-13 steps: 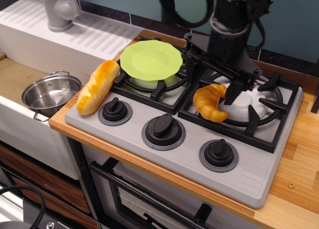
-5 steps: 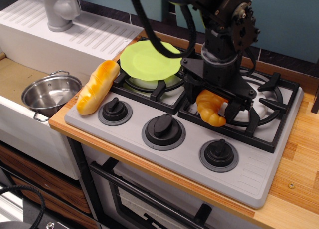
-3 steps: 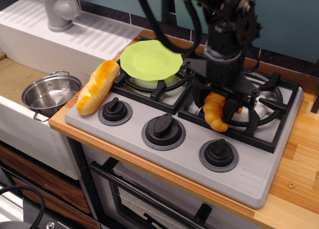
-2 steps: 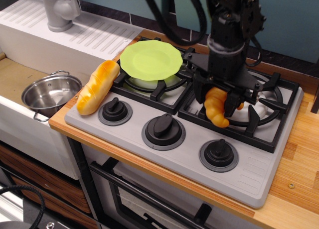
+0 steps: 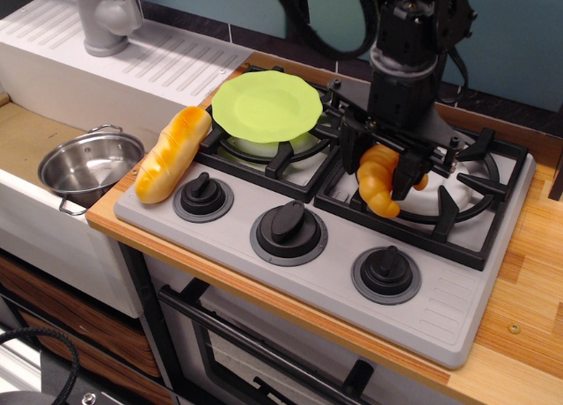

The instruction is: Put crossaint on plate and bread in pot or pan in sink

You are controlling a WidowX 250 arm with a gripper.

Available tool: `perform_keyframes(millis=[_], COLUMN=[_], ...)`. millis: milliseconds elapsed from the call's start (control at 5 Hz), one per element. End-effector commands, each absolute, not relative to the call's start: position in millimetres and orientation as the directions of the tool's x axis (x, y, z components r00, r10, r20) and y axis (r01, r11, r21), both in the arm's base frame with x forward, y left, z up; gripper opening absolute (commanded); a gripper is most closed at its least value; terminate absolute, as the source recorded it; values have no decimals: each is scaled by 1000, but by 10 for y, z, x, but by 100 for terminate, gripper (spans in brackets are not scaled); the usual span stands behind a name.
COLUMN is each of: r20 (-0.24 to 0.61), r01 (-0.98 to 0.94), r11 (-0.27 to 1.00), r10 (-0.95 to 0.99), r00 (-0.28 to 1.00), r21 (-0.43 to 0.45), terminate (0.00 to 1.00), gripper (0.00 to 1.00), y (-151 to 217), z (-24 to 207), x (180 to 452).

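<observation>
My gripper (image 5: 381, 169) is shut on the crossaint (image 5: 377, 181), a curved golden-brown pastry, and holds it lifted over the right burner with one end hanging down. The lime-green plate (image 5: 266, 106) rests on the left burner, to the left of the gripper. The bread (image 5: 171, 153), a glossy yellow-orange loaf, lies at the stove's left edge. The steel pot (image 5: 89, 165) with loop handles sits in the sink (image 5: 26, 141), left of the bread.
The grey stove (image 5: 440, 308) has black grates (image 5: 475, 198) and three knobs (image 5: 288, 225) along the front. A grey tap (image 5: 104, 16) stands on the ribbed white drainboard (image 5: 167, 62). The wooden counter (image 5: 528, 273) runs along the right.
My gripper came down onto the crossaint, closed on it and lifted it off the right burner. It has since risen a little more. The bread, plate and pot have not moved.
</observation>
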State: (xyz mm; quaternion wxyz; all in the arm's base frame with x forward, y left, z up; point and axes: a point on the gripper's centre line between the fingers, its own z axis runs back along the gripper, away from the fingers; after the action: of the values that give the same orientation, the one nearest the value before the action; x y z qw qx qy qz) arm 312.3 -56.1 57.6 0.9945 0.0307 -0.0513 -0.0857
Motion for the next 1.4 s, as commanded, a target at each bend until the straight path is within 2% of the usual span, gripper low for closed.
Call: perform_keyframes(millis=[0, 200, 800, 1200], r20=[197, 222, 243, 268], r01=[261, 312, 419, 450], r11=[961, 945, 901, 888], r10=[-274, -326, -433, -459], r00=[941, 919, 868, 847], r21=[88, 96, 108, 99], terminate=[0, 0, 0, 0], gripper=[0, 0, 0, 0], y=[-134, 119, 684, 833], z=[906, 846, 916, 797], x=[3300, 3366, 3607, 3756])
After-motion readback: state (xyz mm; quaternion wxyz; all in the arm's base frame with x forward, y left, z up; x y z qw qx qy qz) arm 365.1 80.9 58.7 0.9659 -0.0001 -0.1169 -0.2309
